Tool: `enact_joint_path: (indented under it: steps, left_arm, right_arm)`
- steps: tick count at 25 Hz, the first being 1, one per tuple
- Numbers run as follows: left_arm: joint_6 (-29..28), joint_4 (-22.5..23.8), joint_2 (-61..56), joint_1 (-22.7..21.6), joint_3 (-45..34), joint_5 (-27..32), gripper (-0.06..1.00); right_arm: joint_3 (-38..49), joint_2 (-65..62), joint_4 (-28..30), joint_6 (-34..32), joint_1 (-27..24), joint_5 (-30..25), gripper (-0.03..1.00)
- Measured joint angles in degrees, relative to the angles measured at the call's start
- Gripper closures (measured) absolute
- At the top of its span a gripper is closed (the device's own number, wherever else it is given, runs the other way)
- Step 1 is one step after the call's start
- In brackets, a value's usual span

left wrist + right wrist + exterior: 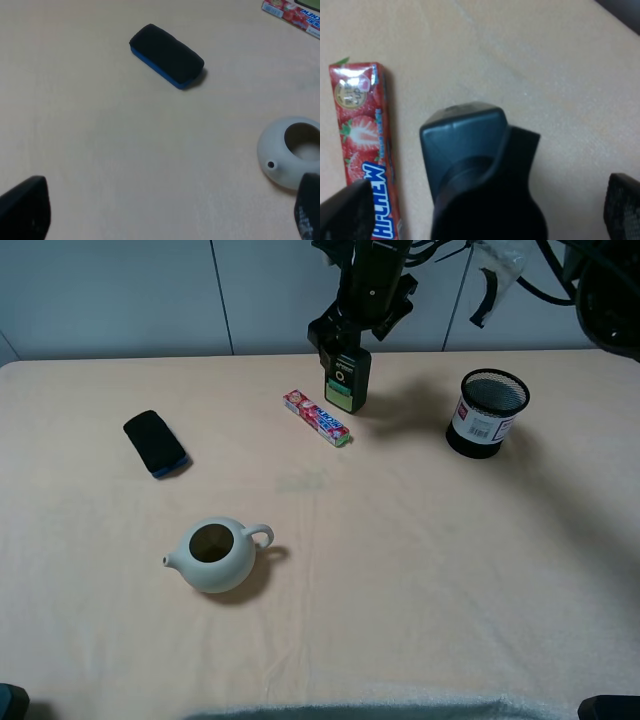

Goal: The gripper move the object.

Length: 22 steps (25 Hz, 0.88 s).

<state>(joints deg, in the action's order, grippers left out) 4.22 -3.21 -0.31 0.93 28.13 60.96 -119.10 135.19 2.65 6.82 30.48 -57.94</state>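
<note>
The object, a dark pump bottle (347,382) with a green label, stands upright on the beige table at the far middle. My right gripper (343,340) hangs straight over it. In the right wrist view the bottle (462,130) and its black pump top fill the middle. The right gripper (485,210) is open, with one black fingertip (345,210) on each side of the bottle and apart from it. My left gripper (165,212) is open and empty, well above bare table between the board eraser and the teapot.
A red strawberry candy pack (316,418) lies just left of the bottle, also in the right wrist view (362,145). A black and blue board eraser lies at the left, a white teapot (215,555) at front left, and a black mesh cup (487,412) at the right.
</note>
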Motion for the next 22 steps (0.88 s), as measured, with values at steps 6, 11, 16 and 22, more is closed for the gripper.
enact_joint_path:
  steps: [6, 11, 16, 22]
  left_arm:
    - [0.0, 0.0, 0.0, 0.0, 0.0, 0.0, -0.05]
    - [0.0, 0.0, 0.0, 0.0, 0.0, 0.0, -0.05]
    - [0.0, 0.0, 0.0, 0.0, 0.0, 0.0, -0.05]
    - [0.0, 0.0, 0.0, 0.0, 0.0, 0.0, -0.05]
  right_arm:
    - [0.0, -2.1, 0.2, -0.2, 0.0, -2.8, 0.27]
    - [0.0, -5.2, 0.3, -0.4, 0.0, -5.2, 0.27]
    - [-0.1, -9.2, 0.3, -1.0, 0.0, -9.4, 0.27]
    - [-0.1, -14.5, 0.3, -1.7, 0.0, -11.7, 0.27]
